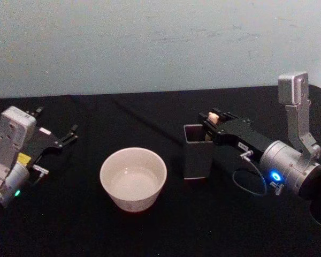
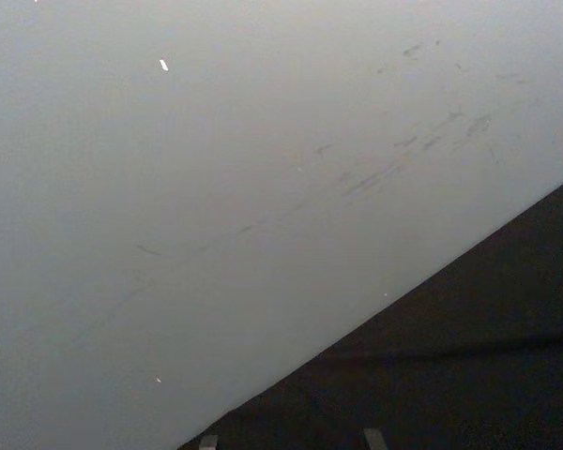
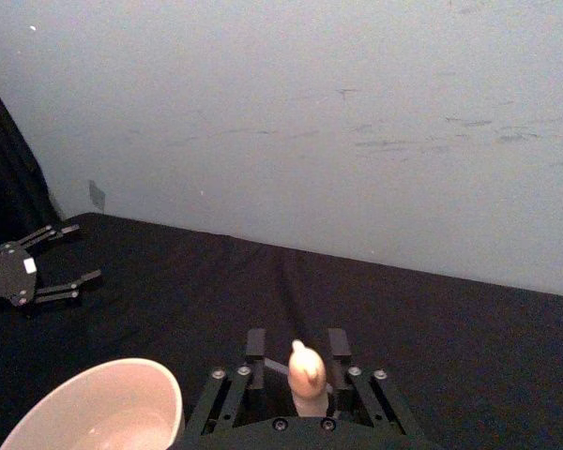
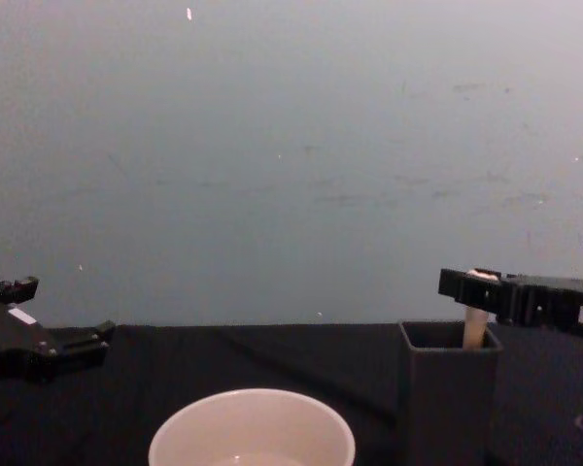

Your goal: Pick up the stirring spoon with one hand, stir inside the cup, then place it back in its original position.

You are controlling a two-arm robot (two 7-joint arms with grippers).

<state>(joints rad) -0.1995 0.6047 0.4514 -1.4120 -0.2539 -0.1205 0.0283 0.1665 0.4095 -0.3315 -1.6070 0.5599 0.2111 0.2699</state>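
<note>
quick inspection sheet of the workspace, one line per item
surface: black cloth over the table
spoon: upright in the dark holder, handle top between the right fingers
cup: left of the holder, apart from it, upright
clutter: nothing seen
right gripper: at the holder's top, opening around the spoon handle
left gripper: open, parked at far left
cables: thin loop by the right wrist
surroundings: pale scuffed wall behind

Matt black cloth covers the surface (image 1: 150,235); the cup (image 1: 133,178) looks smooth, glossy cream ceramic, the holder (image 1: 197,151) dull grey plastic.
</note>
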